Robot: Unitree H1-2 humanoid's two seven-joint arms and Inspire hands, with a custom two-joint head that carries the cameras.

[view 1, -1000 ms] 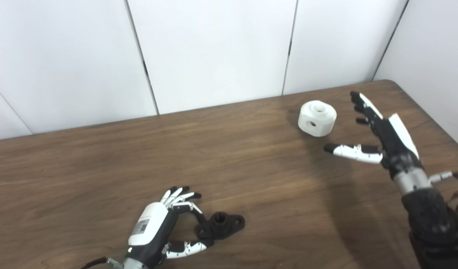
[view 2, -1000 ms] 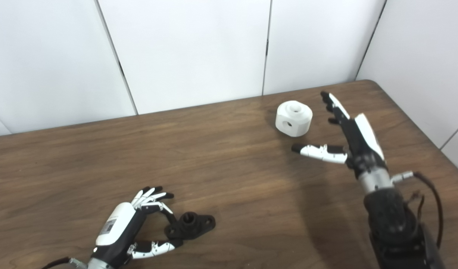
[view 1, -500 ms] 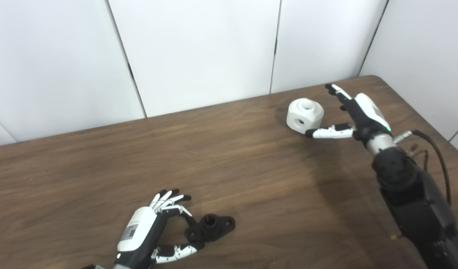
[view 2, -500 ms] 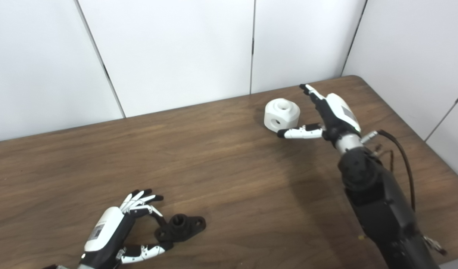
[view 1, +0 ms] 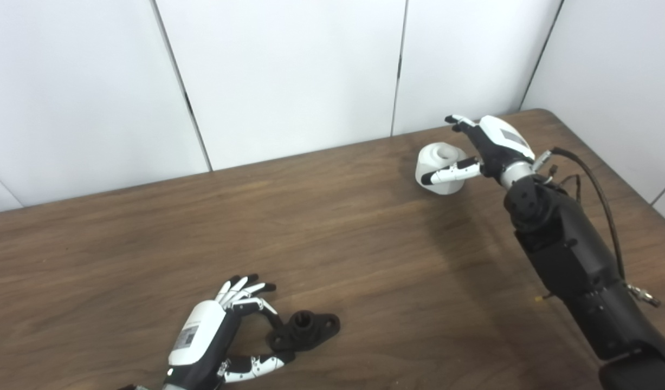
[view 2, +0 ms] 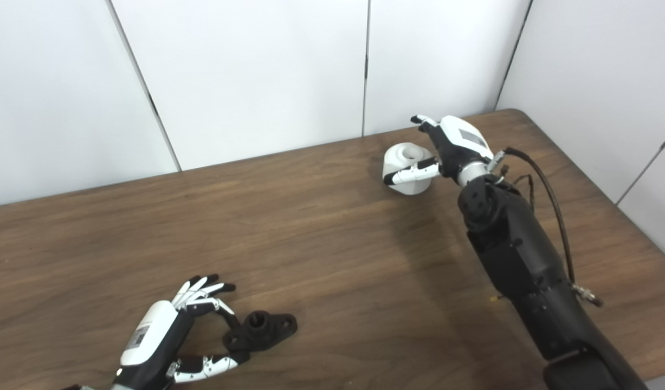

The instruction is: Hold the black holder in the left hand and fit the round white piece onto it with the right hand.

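Note:
The black holder lies flat on the wooden table near the front left. My left hand rests just left of it, open, with a finger and the thumb on either side of the holder's left end. The round white piece stands on the table at the back right. My right hand is at the piece, open, with the thumb across its front face and the fingers reaching over its back. I cannot tell whether they press on it.
White wall panels stand right behind the table's far edge. The table's right edge runs close beside my right arm, which stretches across the right side. A black cable loops off the right wrist.
My right hand has moved left onto the white piece, its thumb now across the front and its fingers held out nearly straight above the back. The left hand and the holder have stayed put.

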